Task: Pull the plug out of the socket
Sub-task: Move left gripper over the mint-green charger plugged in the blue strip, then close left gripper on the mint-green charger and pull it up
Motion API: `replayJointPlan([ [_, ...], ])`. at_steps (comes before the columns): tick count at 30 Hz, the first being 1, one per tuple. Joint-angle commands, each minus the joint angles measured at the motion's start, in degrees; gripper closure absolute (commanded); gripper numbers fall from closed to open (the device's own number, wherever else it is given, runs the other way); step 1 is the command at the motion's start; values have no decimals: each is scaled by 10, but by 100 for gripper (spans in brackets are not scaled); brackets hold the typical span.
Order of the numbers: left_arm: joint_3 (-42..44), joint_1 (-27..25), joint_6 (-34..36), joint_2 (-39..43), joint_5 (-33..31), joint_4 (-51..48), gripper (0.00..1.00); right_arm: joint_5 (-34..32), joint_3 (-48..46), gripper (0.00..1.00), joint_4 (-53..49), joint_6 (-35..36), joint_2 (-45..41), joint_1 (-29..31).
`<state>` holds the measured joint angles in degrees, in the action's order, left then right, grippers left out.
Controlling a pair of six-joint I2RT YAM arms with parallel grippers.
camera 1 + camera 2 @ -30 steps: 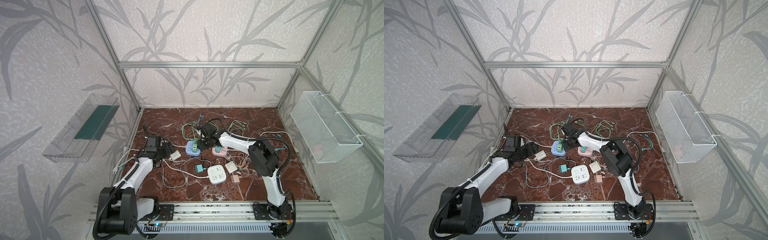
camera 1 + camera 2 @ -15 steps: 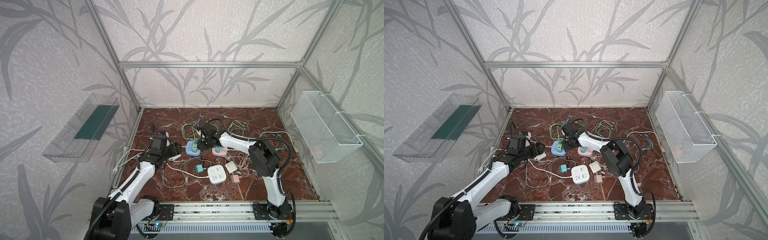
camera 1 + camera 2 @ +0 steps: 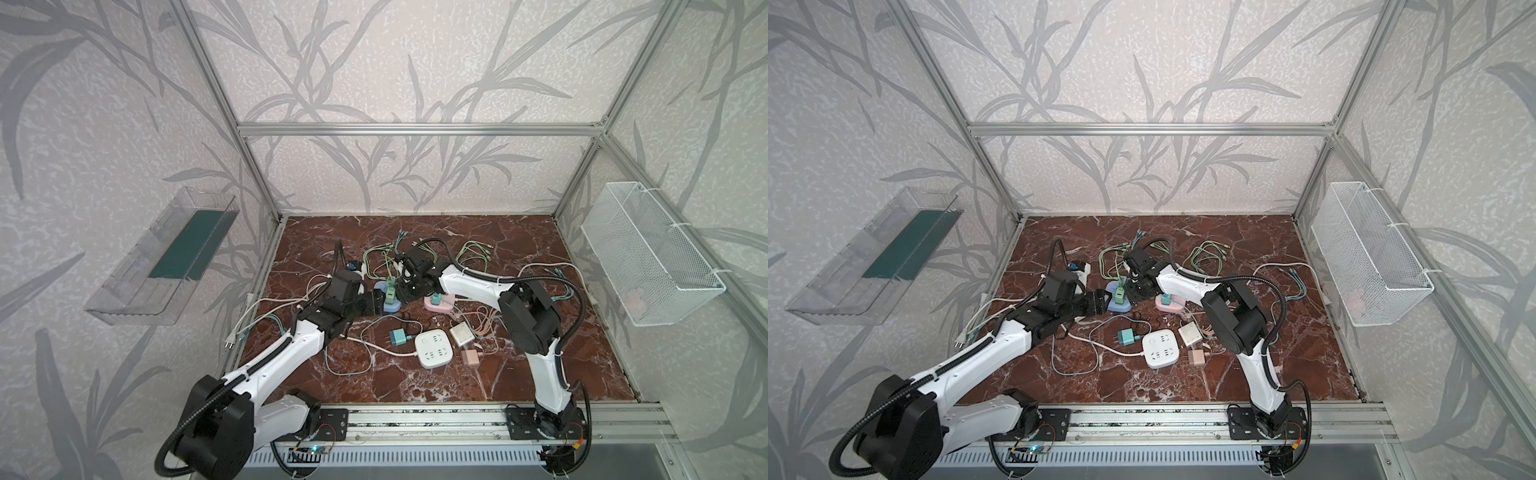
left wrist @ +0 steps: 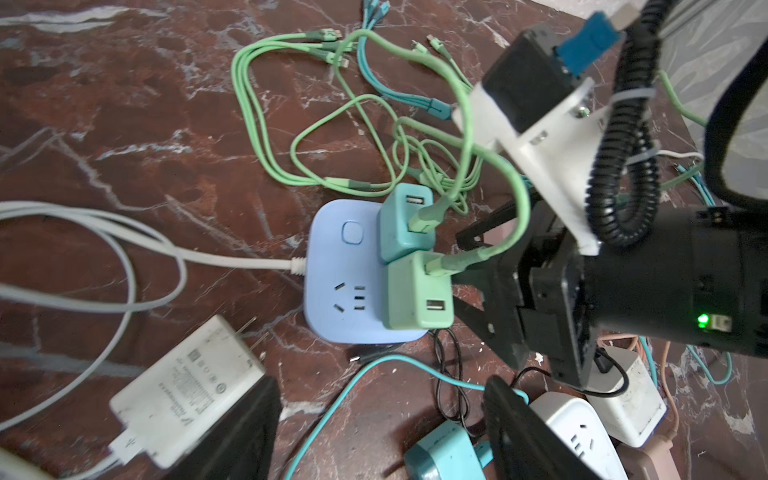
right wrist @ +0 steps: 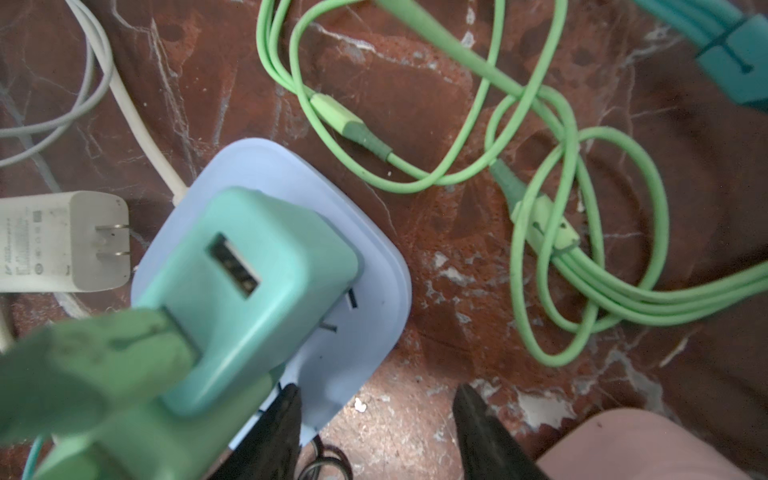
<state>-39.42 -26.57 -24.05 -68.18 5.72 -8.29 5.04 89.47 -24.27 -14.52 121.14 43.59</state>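
- Swinging left gripper (image 3: 1102, 300) in from the surface's (image 3: 457, 386) left side to just beside blue socket (image 4: 345, 286); jaws narrowed slightly, open, nothing held.
- Sitting right gripper (image 5: 376, 390) on socket's far side, unmoved; jaws apart, empty, one finger (image 5: 280, 424) at socket edge by green plug (image 4: 411, 295).
- Means grasp stage only: green plug and teal plug (image 4: 401, 232) both seated in socket, mid-surface; no pull begun.
- Guessing left to brace socket, right to take a plug.
- Wall basket (image 3: 623, 249): pink item (image 3: 633, 301) inside, unclear what.
- Clear wall tray (image 3: 137, 282): dark green sheet (image 3: 187, 245) only.
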Motion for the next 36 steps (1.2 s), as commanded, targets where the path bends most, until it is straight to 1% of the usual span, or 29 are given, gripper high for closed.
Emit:
replayJointPlan([
  [1, -28, -21, 29, -34, -16, 23, 27, 6, -4, 41, -11, 0, -18, 3],
  [4, -44, -30, 43, -69, -20, 25, 32, 6, -3, 41, -12, 1, -15, 4],
  [8, -61, -39, 57, -105, -39, 23, 34, 5, -3, 41, -14, 3, -14, 3],
  [12, -70, -47, 65, -123, -58, 25, 38, 4, -2, 41, -14, 3, -14, 2],
  [17, -83, -51, 77, -147, -71, 27, 46, 4, -2, 41, -13, 3, -13, 1],
  [24, -92, -57, 85, -172, -71, 32, 50, 6, -2, 40, -13, 3, -11, -1],
  [28, -100, -58, 85, -187, -77, 26, 58, 7, -3, 41, -12, 3, -12, -1],
  [32, -103, -59, 81, -194, -80, 25, 59, 7, -4, 39, -12, 2, -13, -2],
  [36, -104, -59, 74, -195, -80, 30, 67, 9, -9, 39, -10, 2, -15, -3],
])
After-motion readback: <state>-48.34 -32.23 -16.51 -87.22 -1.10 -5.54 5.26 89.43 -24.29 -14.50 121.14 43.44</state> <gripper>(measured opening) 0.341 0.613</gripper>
